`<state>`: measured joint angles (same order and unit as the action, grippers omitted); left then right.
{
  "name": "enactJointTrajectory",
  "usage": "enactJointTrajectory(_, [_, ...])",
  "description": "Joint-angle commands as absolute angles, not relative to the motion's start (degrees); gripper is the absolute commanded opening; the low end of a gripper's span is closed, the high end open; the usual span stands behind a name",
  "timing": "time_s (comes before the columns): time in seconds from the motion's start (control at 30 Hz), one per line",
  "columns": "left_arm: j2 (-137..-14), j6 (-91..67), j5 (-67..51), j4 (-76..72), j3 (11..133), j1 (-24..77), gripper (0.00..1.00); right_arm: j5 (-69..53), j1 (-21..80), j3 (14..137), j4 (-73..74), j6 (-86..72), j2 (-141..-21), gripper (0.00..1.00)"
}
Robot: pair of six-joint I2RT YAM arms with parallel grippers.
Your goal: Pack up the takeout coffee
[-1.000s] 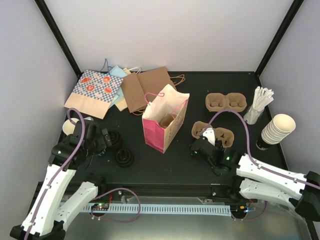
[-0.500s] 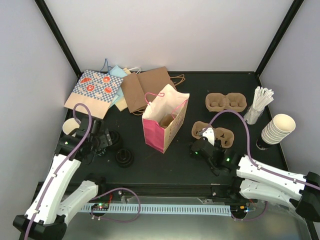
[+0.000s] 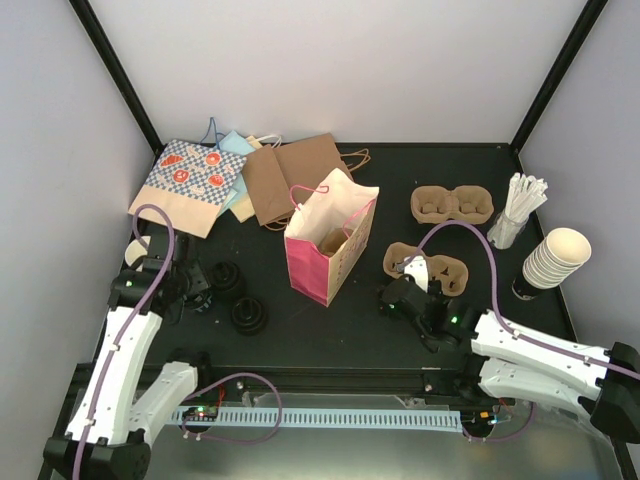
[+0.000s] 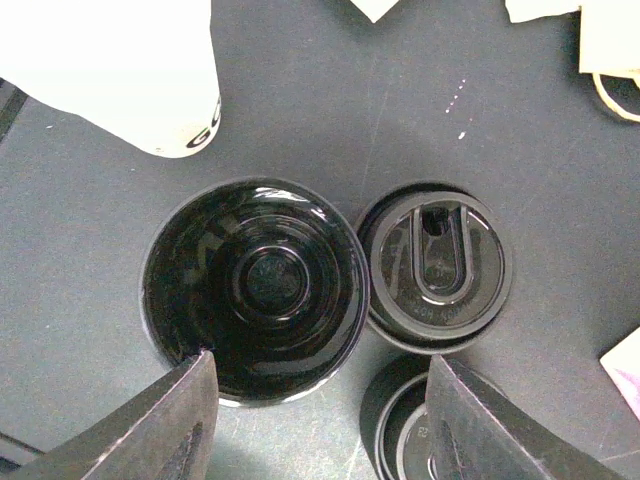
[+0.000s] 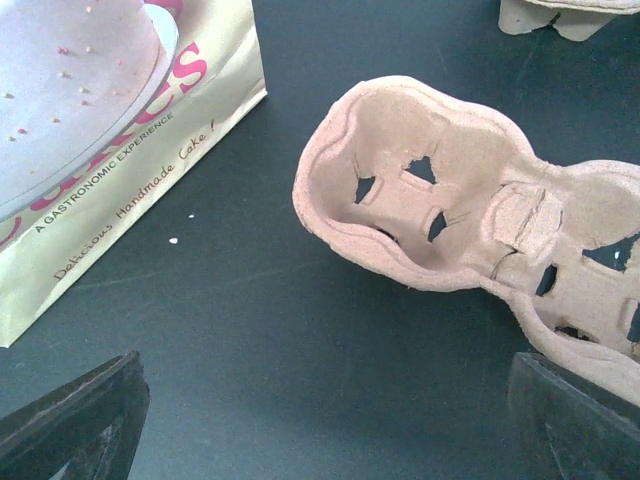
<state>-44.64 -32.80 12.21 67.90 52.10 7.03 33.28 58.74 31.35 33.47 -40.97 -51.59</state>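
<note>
Left gripper [image 4: 322,385] overhangs black table [image 3: 330,325] between white walls [image 3: 350,70].

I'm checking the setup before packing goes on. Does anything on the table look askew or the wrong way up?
No, not near the left arm. One black cup sits upright, hollow side up, while the lid stack beside it sits top up with its sip tab showing. Nothing looks spilled.

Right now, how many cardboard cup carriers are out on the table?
2. One carrier lies far right beside the straw holder; the second carrier lies nearer, right of the pink bag, which may hide more.
</note>
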Motion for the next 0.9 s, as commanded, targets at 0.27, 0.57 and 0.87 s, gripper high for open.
enactJointTrajectory(0.27, [-53.5,-24.9,6.0,59.1,51.6,0.1,0.63,33.7,58.5,31.8,31.8,-41.2,-52.0,1.0])
enactJointTrajectory(0.57, [-57.5,-23.7,3.4,57.5,51.2,-1.7,0.6,33.6,58.5,32.5,32.1,-41.1,-53.8,1.0])
enactJointTrajectory(0.87, [-60.7,-23.6,2.6,57.8,51.7,-1.9,0.44,33.5,58.5,32.6,31.8,-40.9,-54.2,1.0])
